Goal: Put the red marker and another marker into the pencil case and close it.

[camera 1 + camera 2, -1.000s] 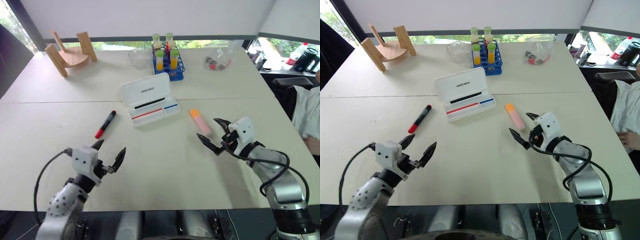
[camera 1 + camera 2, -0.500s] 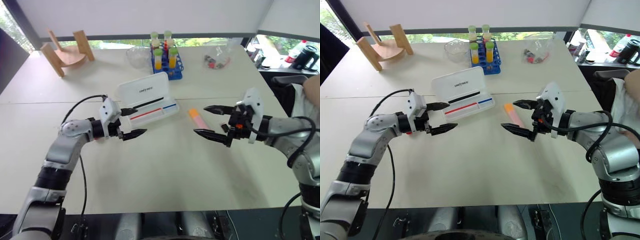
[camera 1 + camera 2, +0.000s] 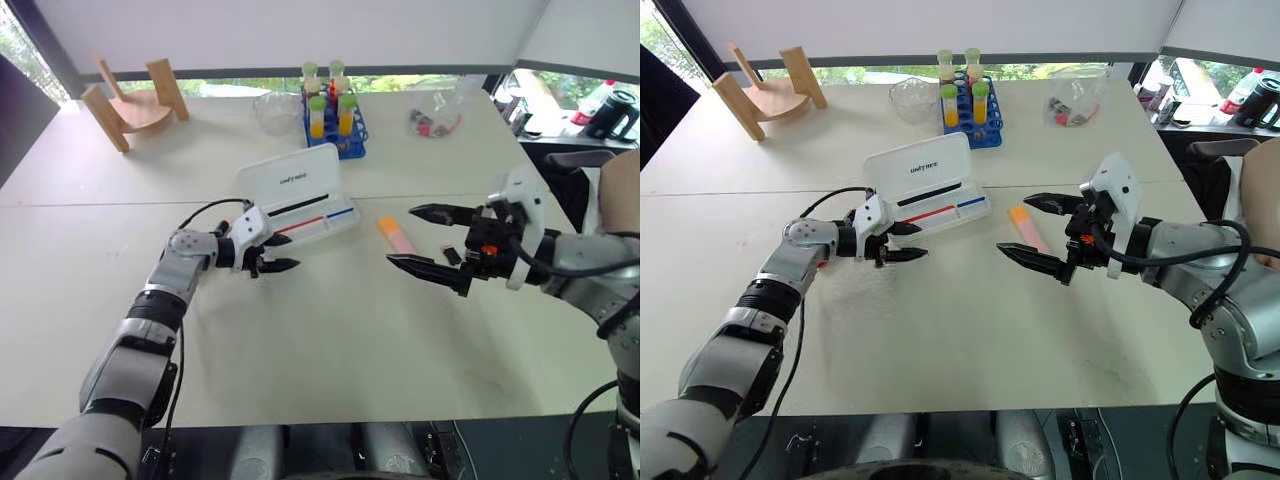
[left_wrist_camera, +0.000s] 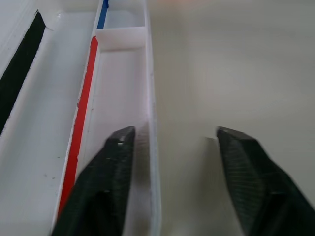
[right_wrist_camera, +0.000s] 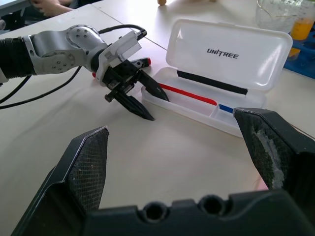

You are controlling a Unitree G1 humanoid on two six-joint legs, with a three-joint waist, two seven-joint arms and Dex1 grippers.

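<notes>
I'm looking down on the table (image 3: 330, 330) and the pencil case (image 3: 300, 200) sits open in the middle, lid standing up on the far side, red, black and blue stripes showing inside. My left gripper (image 3: 277, 254) is right at the case's near left corner, and in the left wrist view its fingers (image 4: 101, 184) straddle the case's front wall (image 4: 151, 147), one finger inside the tray, the other outside over the table, with a moderate gap between them and nothing gripped.

The red marker (image 5: 143, 62) peeks out just behind my left gripper in the right wrist view, lying on the table left of the case; most of it is hidden by the gripper.

The pink marker (image 3: 1028, 229) with its orange end lies on the table just right of the case. My right gripper (image 3: 1035, 232) hangs above the table near that marker, fingers spread wide, holding nothing.

On the far side stand a blue rack of tubes (image 3: 335, 115), a clear bowl (image 3: 277, 112) and a wooden stand (image 3: 135, 105).
</notes>
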